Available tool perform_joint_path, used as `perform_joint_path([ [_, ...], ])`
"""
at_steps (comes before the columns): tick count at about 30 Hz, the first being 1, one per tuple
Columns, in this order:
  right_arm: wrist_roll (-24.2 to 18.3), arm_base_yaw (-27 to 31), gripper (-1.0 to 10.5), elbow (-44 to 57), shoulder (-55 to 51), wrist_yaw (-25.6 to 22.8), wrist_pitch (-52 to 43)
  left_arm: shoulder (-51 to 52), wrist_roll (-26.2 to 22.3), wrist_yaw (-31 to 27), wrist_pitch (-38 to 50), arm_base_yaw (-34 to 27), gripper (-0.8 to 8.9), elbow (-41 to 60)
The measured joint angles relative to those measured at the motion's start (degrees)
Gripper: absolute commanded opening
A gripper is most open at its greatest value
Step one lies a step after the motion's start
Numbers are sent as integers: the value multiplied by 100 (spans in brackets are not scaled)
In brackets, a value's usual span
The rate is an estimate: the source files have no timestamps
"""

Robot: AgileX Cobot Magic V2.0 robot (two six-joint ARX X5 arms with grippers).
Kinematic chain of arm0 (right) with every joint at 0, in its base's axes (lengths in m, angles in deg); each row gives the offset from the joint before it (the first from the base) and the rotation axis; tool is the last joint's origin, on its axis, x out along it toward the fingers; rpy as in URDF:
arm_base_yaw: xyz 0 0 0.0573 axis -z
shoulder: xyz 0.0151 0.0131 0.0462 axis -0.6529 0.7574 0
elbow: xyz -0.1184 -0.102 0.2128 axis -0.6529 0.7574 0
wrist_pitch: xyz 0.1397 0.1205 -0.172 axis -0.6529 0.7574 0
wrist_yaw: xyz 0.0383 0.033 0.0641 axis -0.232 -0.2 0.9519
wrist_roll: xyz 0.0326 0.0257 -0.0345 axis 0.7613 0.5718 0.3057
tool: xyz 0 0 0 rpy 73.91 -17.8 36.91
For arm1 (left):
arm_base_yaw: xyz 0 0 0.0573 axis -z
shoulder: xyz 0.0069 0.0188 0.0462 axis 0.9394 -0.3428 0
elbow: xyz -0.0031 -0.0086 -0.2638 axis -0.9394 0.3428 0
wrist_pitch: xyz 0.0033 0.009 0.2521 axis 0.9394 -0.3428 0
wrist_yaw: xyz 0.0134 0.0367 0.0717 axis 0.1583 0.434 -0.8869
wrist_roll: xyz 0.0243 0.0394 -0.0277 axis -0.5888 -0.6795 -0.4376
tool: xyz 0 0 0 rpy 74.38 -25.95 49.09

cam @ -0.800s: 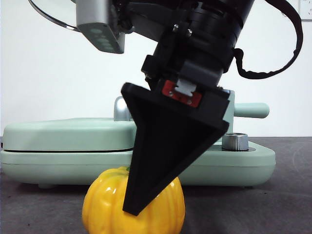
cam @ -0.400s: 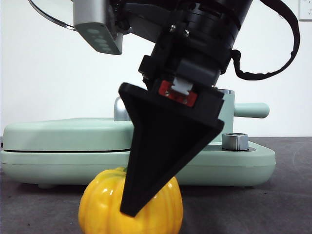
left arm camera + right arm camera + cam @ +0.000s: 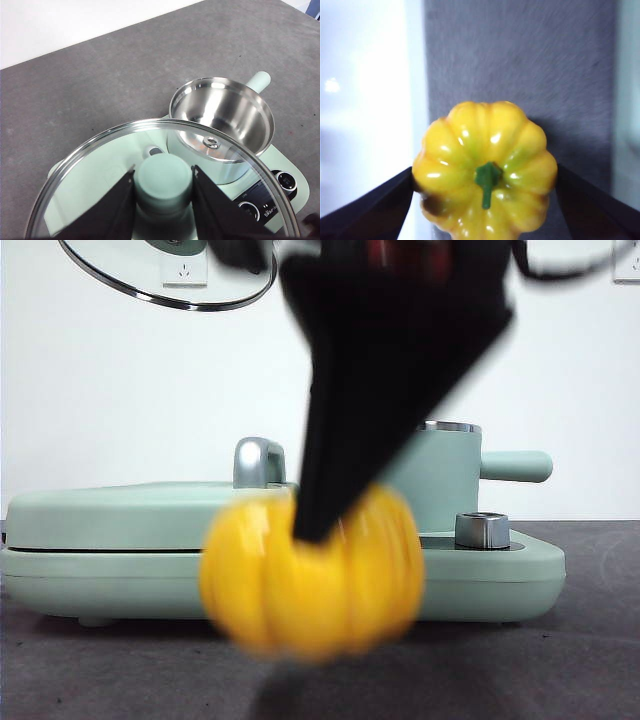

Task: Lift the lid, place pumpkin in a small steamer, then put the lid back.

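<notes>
My right gripper [image 3: 485, 172] is shut on the yellow ribbed pumpkin [image 3: 485, 170] with its green stem up. In the front view the pumpkin [image 3: 312, 575] hangs blurred above the table under that black gripper [image 3: 330, 510], in front of the base appliance. My left gripper [image 3: 163, 182] is shut on the mint knob of the glass lid [image 3: 90, 165] and holds it high, above and beside the open small steamer [image 3: 222, 112]. The lid [image 3: 170, 275] shows at the front view's top left. The steamer [image 3: 445, 475] with its side handle stands behind the right gripper.
The wide mint-green base appliance [image 3: 120, 540] with a flat grill cover and silver knobs [image 3: 482, 530] fills the table's middle. A steel handle [image 3: 258, 462] rises from it. Dark grey table lies in front of it.
The right gripper has lifted the pumpkin off the table and moved it up and to the right. The lid stays held high at the top left.
</notes>
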Motion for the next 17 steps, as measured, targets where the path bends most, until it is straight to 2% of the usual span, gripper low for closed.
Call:
perform_joint_path([
  [6,387,179,365,-435,-533,-42,411,2,0,0,0,0,9,0],
  [12,1043,625,366,-931,-975,-678,577,0,0,0,0,0,9,0],
  [17,1539,1161,365,-1447,-992,-756,964,2,0,0,0,0,9,0],
])
